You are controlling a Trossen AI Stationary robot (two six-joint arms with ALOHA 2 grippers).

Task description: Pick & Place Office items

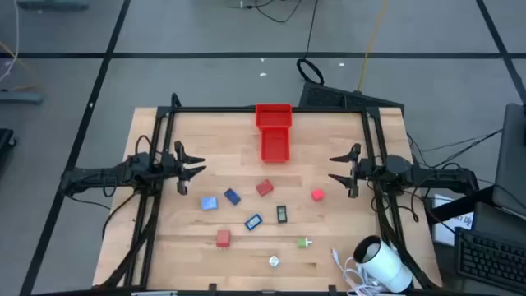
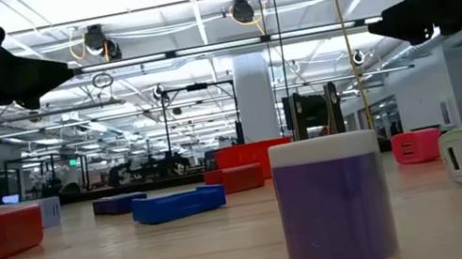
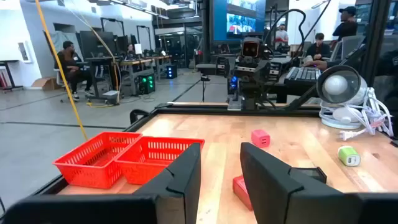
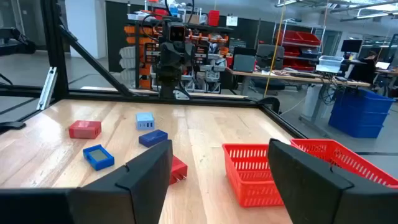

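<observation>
Left gripper [image 1: 197, 170] above the left side of the bench [image 1: 181, 247], fingers spread with a modest gap, pinching nothing. Right gripper [image 1: 337, 168] above the right side, fingers spread wide, likewise bare. Both well apart from the pieces.

Red tray [image 1: 274, 131] at the far middle of the bench, two compartments in line.

Office items scattered across the middle and near bench:
- light-blue piece [image 1: 209, 202] and dark blue piece [image 1: 232, 196] side by side, left of centre
- red piece [image 1: 264, 188] at centre
- bright red piece [image 1: 317, 195] to its right
- blue framed piece [image 1: 253, 221] beside black piece [image 1: 282, 214]
- red block [image 1: 223, 238] nearer, on the left
- green-white piece [image 1: 305, 242] nearer, on the right
- whitish piece [image 1: 274, 261] nearest the edge

Big white cylinder [image 1: 382, 263] with cable at the near right corner.
</observation>
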